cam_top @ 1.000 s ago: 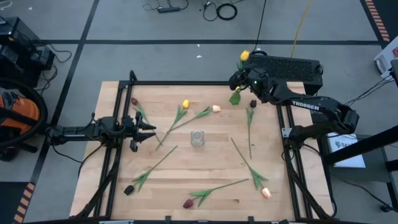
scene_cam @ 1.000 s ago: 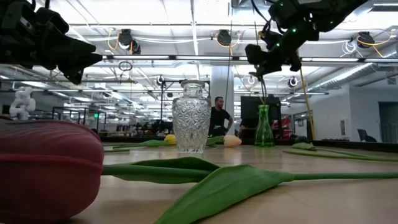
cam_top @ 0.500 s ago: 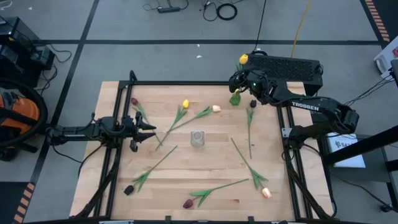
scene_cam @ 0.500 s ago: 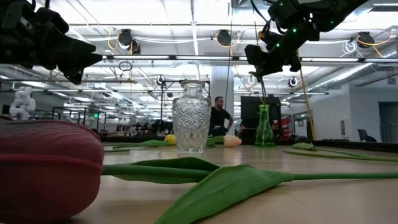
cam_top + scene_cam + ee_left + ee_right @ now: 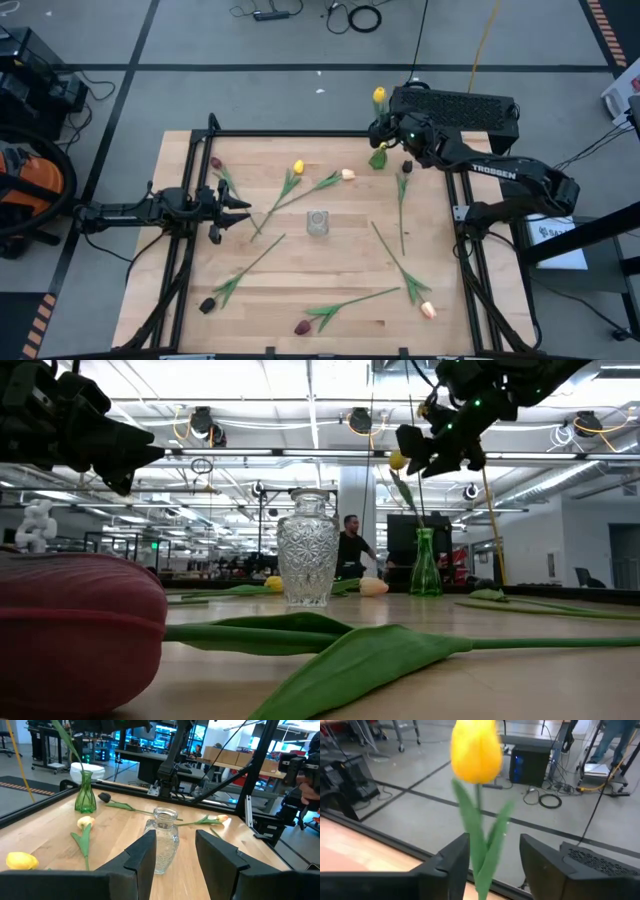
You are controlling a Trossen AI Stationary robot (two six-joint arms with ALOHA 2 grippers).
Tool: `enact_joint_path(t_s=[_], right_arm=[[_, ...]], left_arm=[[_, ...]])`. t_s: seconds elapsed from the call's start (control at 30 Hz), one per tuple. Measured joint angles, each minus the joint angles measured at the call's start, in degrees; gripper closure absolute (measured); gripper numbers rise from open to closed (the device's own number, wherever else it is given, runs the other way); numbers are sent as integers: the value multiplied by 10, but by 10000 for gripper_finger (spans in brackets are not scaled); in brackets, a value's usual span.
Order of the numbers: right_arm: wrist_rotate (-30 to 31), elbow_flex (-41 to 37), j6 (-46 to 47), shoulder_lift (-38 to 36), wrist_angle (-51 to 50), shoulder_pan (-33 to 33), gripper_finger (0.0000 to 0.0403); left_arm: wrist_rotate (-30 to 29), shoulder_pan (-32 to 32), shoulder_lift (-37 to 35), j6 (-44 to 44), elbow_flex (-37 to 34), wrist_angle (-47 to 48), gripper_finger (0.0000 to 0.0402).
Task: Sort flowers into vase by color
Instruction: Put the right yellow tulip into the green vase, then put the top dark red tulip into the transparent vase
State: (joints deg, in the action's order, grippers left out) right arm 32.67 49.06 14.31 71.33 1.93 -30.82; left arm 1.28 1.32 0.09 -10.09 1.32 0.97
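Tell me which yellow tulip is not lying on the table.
The yellow tulip let go by the right gripper, standing in the green vase; the other yellow one lies flat.

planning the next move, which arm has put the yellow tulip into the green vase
Right. Its pincer has let go of the yellow tulip, which stands in the green vase at the table's far right corner. The left pincer waits open at the left edge, holding nothing.

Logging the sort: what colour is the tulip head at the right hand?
Yellow tulip, clearest in the right wrist view.

The right arm point(image 5: 500, 171) bears what looks like white "TROSSEN" lettering.
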Motion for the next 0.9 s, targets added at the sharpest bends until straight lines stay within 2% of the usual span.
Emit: enact_joint_path(t_s=[0.17,0.4,0.67,0.9], right_arm=[[0,0,2,-38,-14,6,218],[-4,0,84,-122,-151,23,216],[-129,0,220,-190,-269,51,216],[-151,0,321,-191,-377,83,216]], left_arm=[[0,0,0,0,0,0,256],[0,0,0,0,0,0,256],[0,0,0,0,0,0,256],[0,0,0,0,0,0,256]])
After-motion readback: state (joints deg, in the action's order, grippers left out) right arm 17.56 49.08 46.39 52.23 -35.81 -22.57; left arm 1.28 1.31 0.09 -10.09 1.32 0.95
